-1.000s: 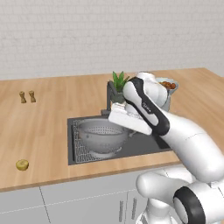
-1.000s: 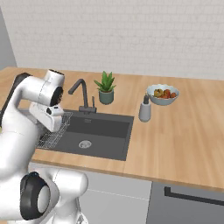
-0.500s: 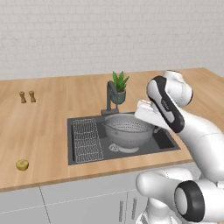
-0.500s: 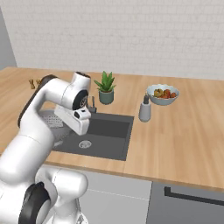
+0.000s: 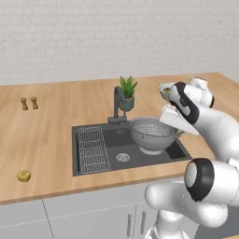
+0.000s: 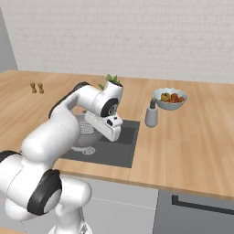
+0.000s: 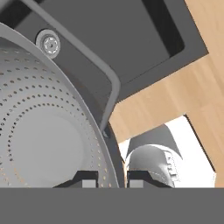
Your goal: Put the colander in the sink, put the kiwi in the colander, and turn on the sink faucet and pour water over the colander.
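Colander (image 5: 152, 133) hangs over the right half of the sink (image 5: 93, 163), its rim pinched between the gripper's (image 7: 111, 177) closed fingers; kiwi (image 5: 24, 176) lies on the countertop (image 5: 46, 135).

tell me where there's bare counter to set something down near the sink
Wide bare wood lies left of the sink, between the two shakers and the kiwi. Crowded: the back edge, with faucet and plant, and the basin's right, where the gripper holds the colander.
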Controlling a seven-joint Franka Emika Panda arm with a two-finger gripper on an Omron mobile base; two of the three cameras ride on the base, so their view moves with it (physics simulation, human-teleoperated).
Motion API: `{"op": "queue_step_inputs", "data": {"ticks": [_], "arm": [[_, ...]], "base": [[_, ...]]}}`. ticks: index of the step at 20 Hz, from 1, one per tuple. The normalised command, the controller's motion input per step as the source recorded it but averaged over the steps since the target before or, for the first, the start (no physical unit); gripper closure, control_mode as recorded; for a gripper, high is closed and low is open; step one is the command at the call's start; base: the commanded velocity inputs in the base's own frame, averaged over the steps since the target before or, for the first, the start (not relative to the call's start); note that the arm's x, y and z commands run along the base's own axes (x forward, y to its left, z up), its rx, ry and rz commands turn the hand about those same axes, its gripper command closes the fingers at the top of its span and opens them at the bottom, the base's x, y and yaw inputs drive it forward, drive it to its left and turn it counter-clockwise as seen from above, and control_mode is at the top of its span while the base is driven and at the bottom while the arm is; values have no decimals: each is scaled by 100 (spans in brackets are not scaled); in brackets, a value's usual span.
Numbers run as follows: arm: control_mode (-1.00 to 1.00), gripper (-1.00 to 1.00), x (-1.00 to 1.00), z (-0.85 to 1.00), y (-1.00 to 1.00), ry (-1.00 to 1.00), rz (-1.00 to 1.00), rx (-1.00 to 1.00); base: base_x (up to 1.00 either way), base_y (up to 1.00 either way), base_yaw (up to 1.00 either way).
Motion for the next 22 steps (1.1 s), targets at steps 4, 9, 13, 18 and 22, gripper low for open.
{"op": "queue_step_inputs", "data": {"ticks": [4,9,13,18,22], "arm": [[-100,100,97,-52,-21,0,0,1],[-100,100,85,-70,3,3,2,1],[-100,100,73,-70,15,2,6,0],[-100,100,82,-51,17,1,8,0],[-100,100,67,-41,15,0,11,0]], "base": [[0,0,0],[0,0,0],[0,0,0],[0,0,0],[0,0,0]]}}
